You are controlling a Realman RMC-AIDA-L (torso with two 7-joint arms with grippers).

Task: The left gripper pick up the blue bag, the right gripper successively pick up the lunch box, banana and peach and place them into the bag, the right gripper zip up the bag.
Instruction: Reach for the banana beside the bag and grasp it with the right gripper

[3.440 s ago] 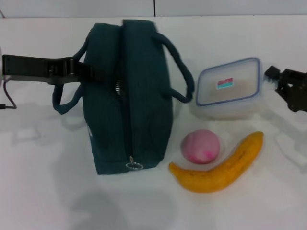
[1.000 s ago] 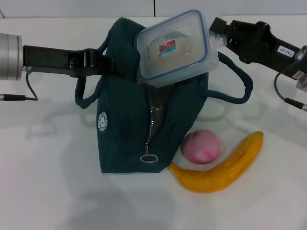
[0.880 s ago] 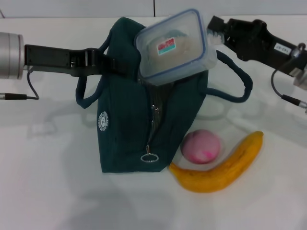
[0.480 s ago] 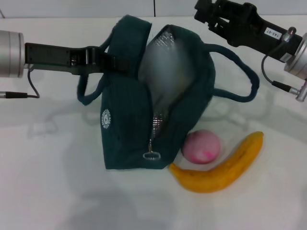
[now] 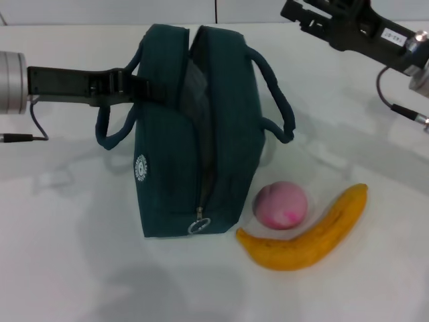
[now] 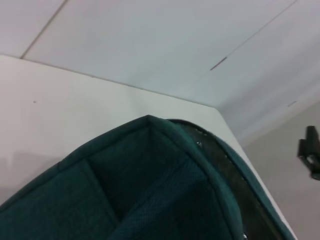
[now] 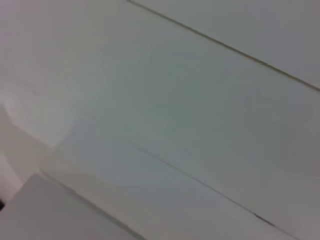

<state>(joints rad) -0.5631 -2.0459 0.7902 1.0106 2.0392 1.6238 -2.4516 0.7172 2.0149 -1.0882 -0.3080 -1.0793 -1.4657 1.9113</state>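
The left gripper, a black two-fingered claw on a black arm with a silver wrist, was pinched on the cloth on the left side of the blue bag, a large dark teal fabric lunch bag, and held it upright on the white table with the zip slit along its top gaping. The cloth looked soft and floppy, so in my judgement the mouth would sag shut unless that side was held taut. The lunch box could not be seen anywhere on the table; whether it lay inside the bag could not be made out.

Just beside the bag's front corner sat the peach, a round pink fruit with paler mottling. It was likely light, smooth and easily bruised, best taken gently across its widest part. Close to it, curving round its front, lay the banana, a ripe yellow one with brown specks: soft, so better gripped mid-length across the curve. The peach crowded its inner side.

The right gripper, black on its black arm, hung high over the far edge, well apart from both fruits; its fingers were spread. The bag's far loop handle drooped toward the fruit and might snag a reach.
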